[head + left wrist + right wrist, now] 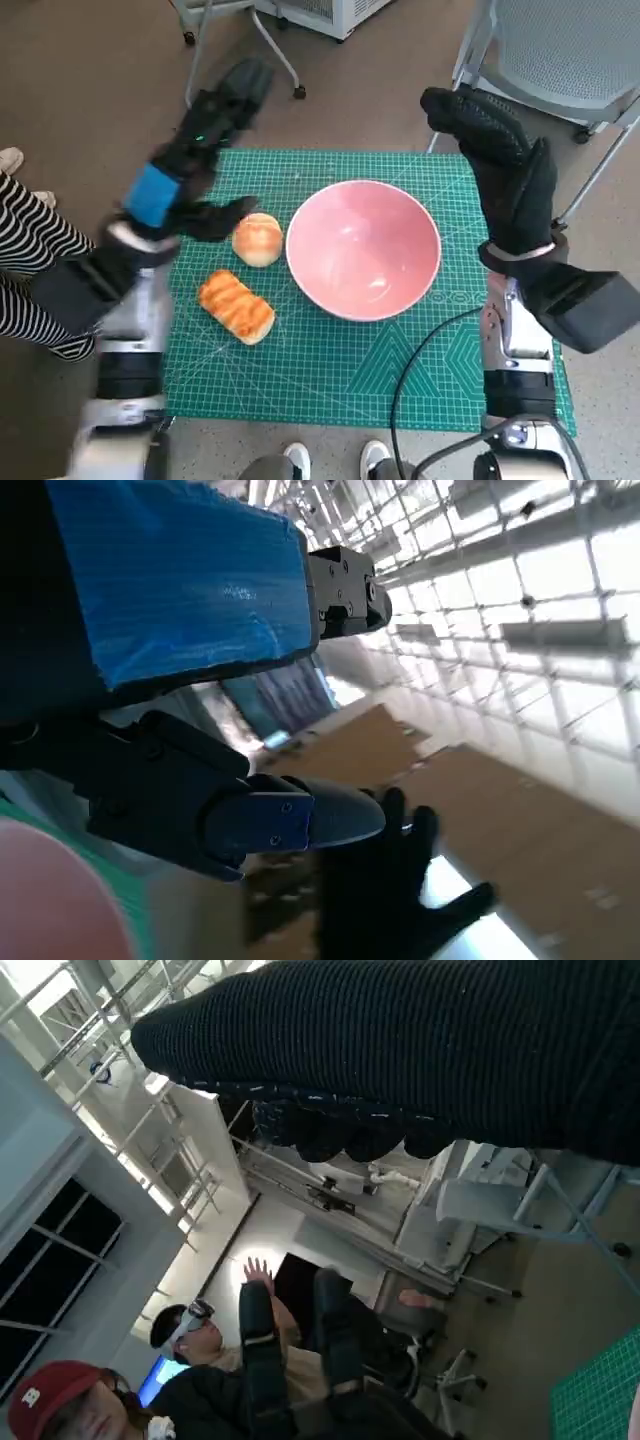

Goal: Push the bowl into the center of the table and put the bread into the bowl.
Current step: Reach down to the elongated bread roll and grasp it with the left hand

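Left robot hand (190, 165) raised beside bread (257, 239), bowl (363, 249) right.

The left hand (195, 160) was smeared by motion in the head view, so how its fingers lay could not be told. In the left wrist view the bowl (50, 900) showed only as a blurred pink patch cut off at the picture's corner, and the right hand (390, 900) was a soft dark shape against brown panels and a bright patch. The right wrist view showed the glove (420, 1050) as a dark band with its fingers hardly visible, and only a corner of the green mat (600, 1400) at the edge. A person (70, 1405) there was cut off by the picture's edge.
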